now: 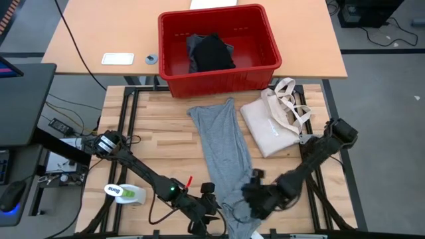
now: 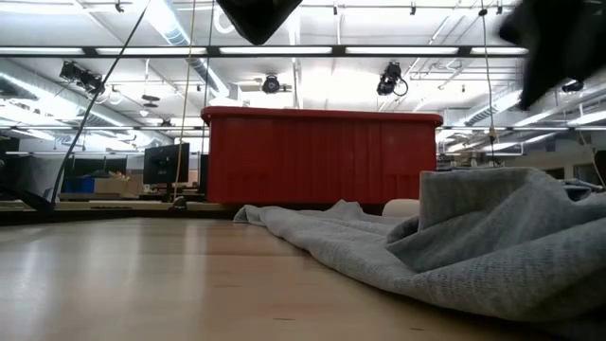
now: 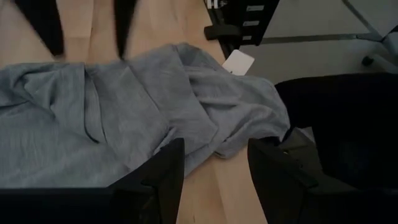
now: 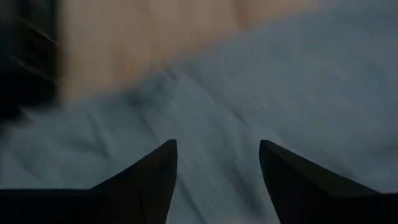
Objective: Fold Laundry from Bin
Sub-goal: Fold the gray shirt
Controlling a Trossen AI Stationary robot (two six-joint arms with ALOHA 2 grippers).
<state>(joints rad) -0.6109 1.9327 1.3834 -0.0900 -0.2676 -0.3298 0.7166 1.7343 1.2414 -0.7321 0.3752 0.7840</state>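
Early going: grey T-shirt (image 1: 221, 149) pulled out and lying long and rumpled on the desk (image 1: 159, 133), unfolded; dark garment (image 1: 212, 52) left in the red bin (image 1: 262, 70). Left gripper (image 1: 207, 214) and right gripper (image 1: 255, 199) at the shirt's near end, jaws of both released, grasping nothing.

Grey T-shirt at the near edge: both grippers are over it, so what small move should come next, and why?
Probably spread the near end flat. The grey T-shirt lies stretched toward the red bin but is bunched under the right gripper and left gripper; both jaws stand open, holding nothing, so each could pinch an edge and pull apart.
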